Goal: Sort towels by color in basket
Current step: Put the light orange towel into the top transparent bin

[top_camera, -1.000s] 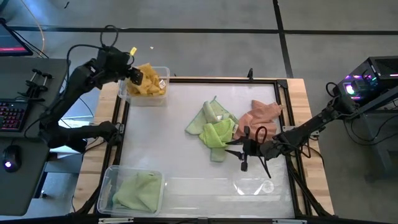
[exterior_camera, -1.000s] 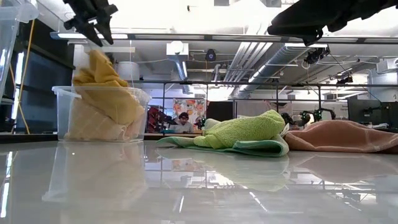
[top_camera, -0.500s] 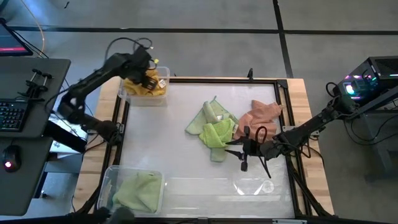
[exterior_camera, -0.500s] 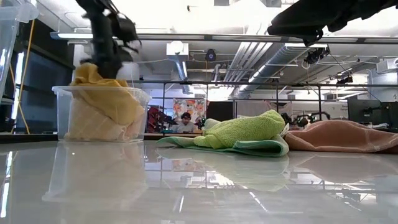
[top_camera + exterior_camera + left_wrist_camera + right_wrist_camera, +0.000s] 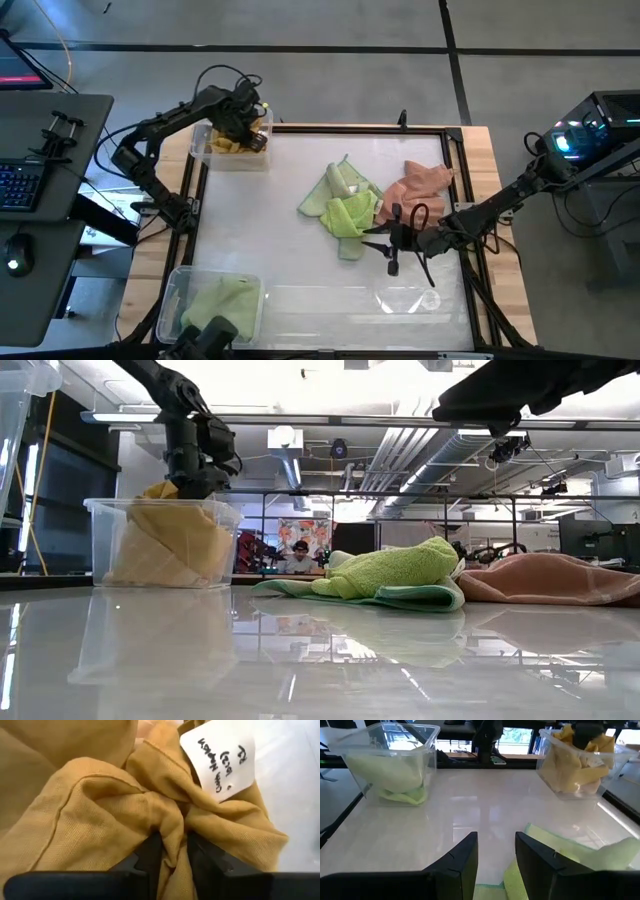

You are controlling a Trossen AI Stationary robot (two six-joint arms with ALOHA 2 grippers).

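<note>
Mustard yellow towels (image 5: 232, 140) fill a clear bin (image 5: 205, 150) at the table's far left corner. My left gripper (image 5: 243, 118) reaches down into that bin and is shut on the top towel (image 5: 100, 800), which carries a white tag (image 5: 220, 757). A lime green towel (image 5: 350, 213) lies on a pale green one (image 5: 328, 190) mid-table, beside a peach-salmon towel (image 5: 420, 183). My right gripper (image 5: 370, 238) hovers open at the lime towel's near edge, pointing toward the table's left (image 5: 496, 851). A second bin (image 5: 180, 290) at the near left corner holds a green towel (image 5: 222, 305). My left gripper pinches a raised fold (image 5: 172, 827) of the mustard towel between its two fingers (image 5: 150, 852), coming from above and pointing down into the bin. The towel rests bunched on the pile in the bin (image 5: 165, 545), slack around the fingers.
A raised black frame (image 5: 300, 128) runs around the white table surface. Both bins stand along the left side. Bare surface lies between the bins and the towel heap, and along the near edge. A desk with a keyboard (image 5: 20, 185) stands off the table's left.
My left arm has swung toward the table's right and come down into the far bin, its gripper sinking from above the towel's peak into the pile. The mustard towel's upstanding top now sits lower. My right arm has kept still.
</note>
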